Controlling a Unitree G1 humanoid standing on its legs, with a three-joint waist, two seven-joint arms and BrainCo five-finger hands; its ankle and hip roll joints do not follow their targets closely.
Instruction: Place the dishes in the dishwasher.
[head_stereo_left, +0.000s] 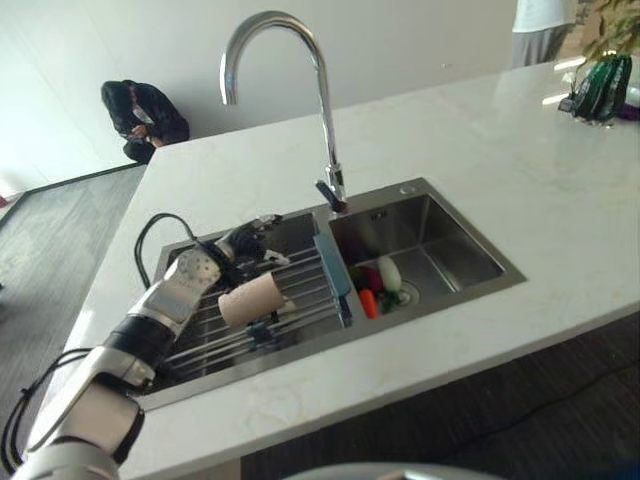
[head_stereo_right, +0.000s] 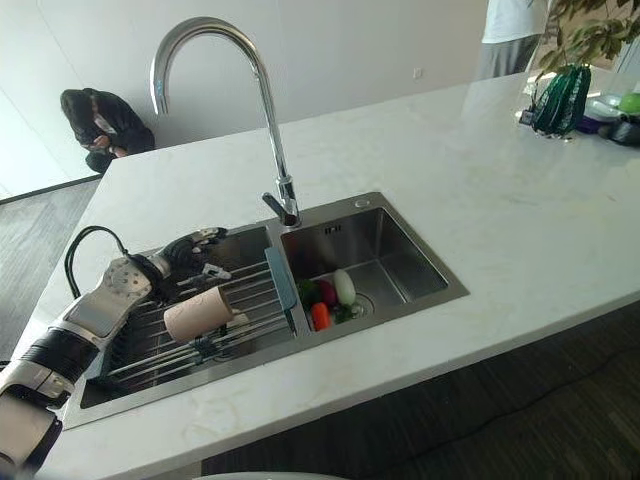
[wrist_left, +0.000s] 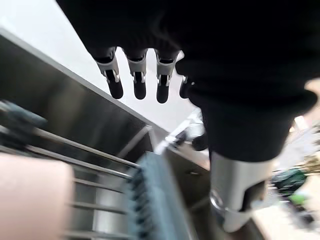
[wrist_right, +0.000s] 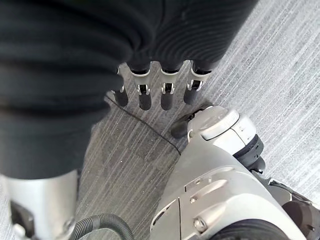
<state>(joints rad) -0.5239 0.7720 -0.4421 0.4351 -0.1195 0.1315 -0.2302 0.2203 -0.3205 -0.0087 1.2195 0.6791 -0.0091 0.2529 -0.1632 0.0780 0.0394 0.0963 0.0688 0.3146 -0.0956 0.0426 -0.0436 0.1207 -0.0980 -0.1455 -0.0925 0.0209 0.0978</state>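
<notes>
A beige cup (head_stereo_left: 252, 298) lies on its side on the wire rack (head_stereo_left: 300, 275) across the left sink basin. In the left wrist view the cup (wrist_left: 30, 200) shows as a pale blur below the fingers. My left hand (head_stereo_left: 245, 240) hovers over the back of the rack, just behind the cup and apart from it. Its fingers (wrist_left: 135, 75) are straight and hold nothing. My right hand (wrist_right: 150, 85) hangs low over the grey floor, fingers straight and empty.
A blue-grey drainer (head_stereo_left: 333, 278) divides the two basins. Vegetables (head_stereo_left: 378, 285) lie by the drain of the right basin. The tall faucet (head_stereo_left: 325, 120) arches over the sink. A green vase (head_stereo_left: 603, 88) stands far right. One person (head_stereo_left: 140, 115) crouches beyond the counter.
</notes>
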